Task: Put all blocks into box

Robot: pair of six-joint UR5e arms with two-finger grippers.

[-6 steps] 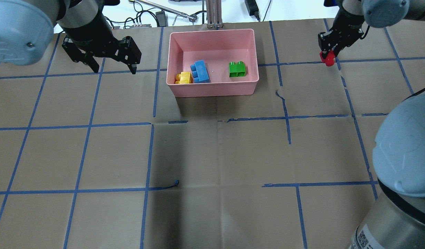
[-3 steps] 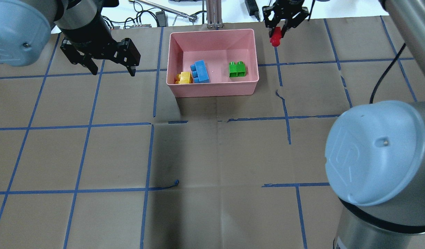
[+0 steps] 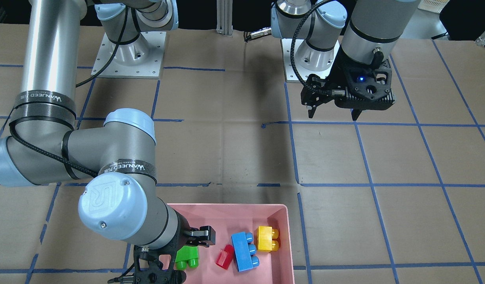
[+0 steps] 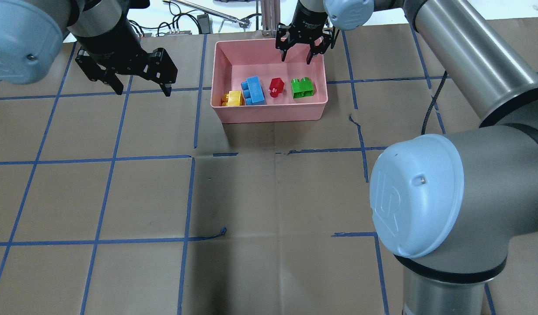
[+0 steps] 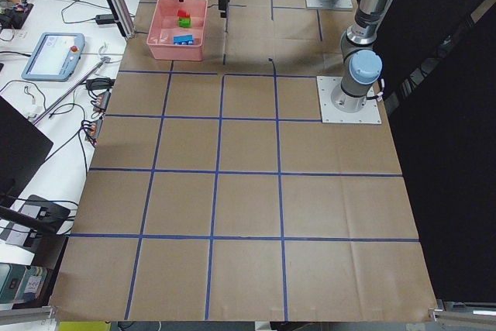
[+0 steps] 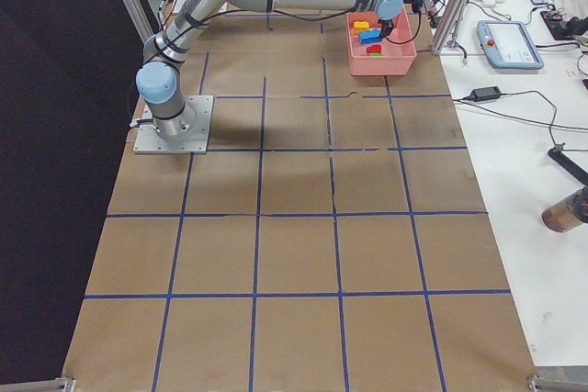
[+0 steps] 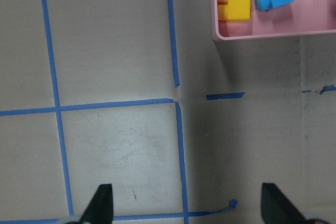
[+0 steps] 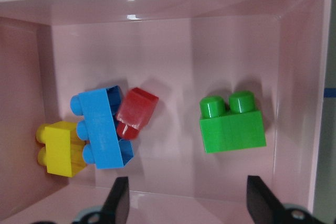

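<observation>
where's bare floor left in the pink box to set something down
Bare: the strip along the box wall that the studs of the green block face, and the gap between it and the red block. Crowded: red, blue block and yellow block bunched together.

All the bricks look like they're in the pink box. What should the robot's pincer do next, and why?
Probably the right pincer should move off sideways, away from the box. It hangs open and empty over it, and the red block, blue block, yellow block and green block all lie inside, so nothing seems left to grab.
</observation>
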